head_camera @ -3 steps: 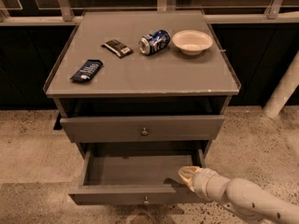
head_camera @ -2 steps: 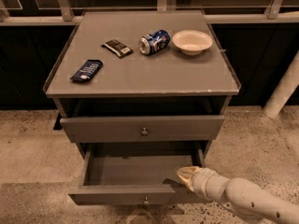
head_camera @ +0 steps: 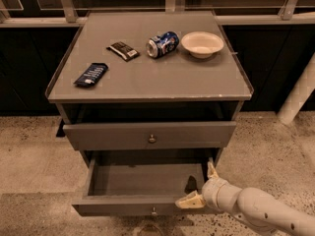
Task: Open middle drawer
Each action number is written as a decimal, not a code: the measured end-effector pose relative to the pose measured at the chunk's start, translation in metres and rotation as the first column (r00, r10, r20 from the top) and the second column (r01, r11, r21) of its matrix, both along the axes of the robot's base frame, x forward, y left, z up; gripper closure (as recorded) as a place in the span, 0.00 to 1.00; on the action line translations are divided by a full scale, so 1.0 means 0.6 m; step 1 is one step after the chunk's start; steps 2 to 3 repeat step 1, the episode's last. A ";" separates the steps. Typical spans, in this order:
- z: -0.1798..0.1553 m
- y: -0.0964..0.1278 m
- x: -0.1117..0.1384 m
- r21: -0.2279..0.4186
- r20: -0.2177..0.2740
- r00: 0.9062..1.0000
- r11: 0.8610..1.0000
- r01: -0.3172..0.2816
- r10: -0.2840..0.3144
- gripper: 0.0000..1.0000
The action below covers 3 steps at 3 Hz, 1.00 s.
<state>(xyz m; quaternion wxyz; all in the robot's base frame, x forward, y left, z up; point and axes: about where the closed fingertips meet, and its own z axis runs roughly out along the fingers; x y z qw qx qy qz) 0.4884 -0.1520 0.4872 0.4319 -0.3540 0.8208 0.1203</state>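
Nearest of all, the gripper sits at the near right corner of the middle drawer, on the end of a pale arm that comes in from the lower right. The drawer is already drawn well out toward the near side, its bare floor showing and its small knob at the centre of the front; I judge the pull nearly or wholly finished.

What remains should go straight toward the near side, along the runners. The contact is at a corner and not at the knob, so a sideways component would skew the drawer and could jam it; it is also wise to stop short of the end of travel. The gripper should then lift clear without catching the front panel.

The fingers are spread wide. One lies along the top edge of the drawer's front, and the other points toward the far side beside the right wall. They clamp nothing, and seem only to rest against the corner (whether the lower one hooks behind the panel is not clear).

Just beyond, the upper drawer stands slightly out. On the tabletop above lie a blue packet at the left, then a dark packet, a crushed can and a pale bowl at the far right; all are well apart from the gripper.
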 end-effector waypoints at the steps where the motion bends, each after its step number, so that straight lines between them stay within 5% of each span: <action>1: 0.000 0.000 0.000 0.000 0.000 1.000 1.000 0.000 0.000 0.00; 3: 0.000 0.000 0.000 0.000 0.000 1.000 1.000 0.000 0.000 0.00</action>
